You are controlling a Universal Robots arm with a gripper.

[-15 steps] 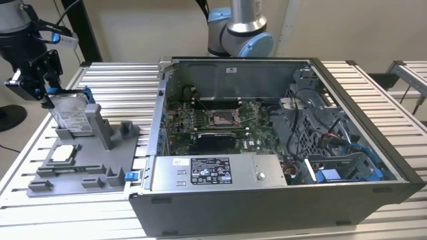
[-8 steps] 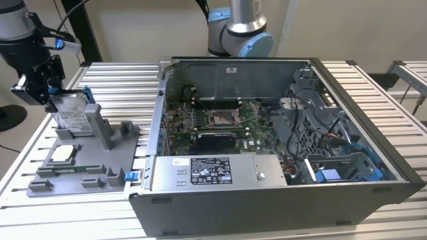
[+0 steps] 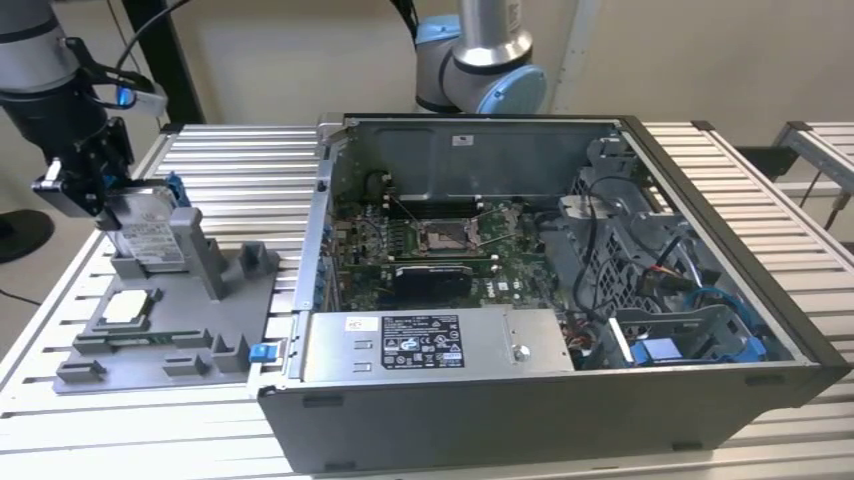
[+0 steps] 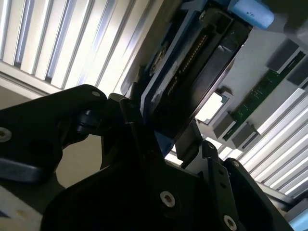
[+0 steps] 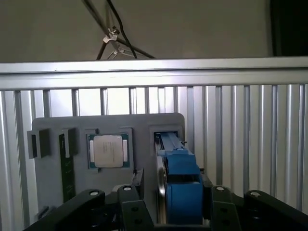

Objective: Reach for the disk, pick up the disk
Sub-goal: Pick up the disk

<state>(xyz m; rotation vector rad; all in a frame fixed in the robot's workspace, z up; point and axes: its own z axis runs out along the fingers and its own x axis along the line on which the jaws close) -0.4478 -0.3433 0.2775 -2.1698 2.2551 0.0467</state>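
The disk, a flat silver-grey metal drive with a white printed label on its face and a blue plastic frame along its edges, stands on edge in an upright slot of a grey holder tray at the exterior view's left, apart from the open computer case. The arm's black tool is at the top of the disk, open around the drive and not yet gripping it: in the first wrist view the tool straddles the blue-framed edge of the disk, with one of its fingers on each side. In the second wrist view a finger lies beside the disk's dark underside and the other beside the blue frame. The lower part of the disk sits between the slot's grey walls. Beside the slot on the same tray lies a small square pale-topped chip, which sits in its own recess in the first wrist view, with a narrow green memory stick in the next recess. The tray rests on a surface of ribbed aluminium slats. Within the case, at the middle of the exterior view, are a green motherboard, a large grey box with a black-and-white label and blue drive brackets. Behind the case rises a silver arm section with a blue-capped joint.
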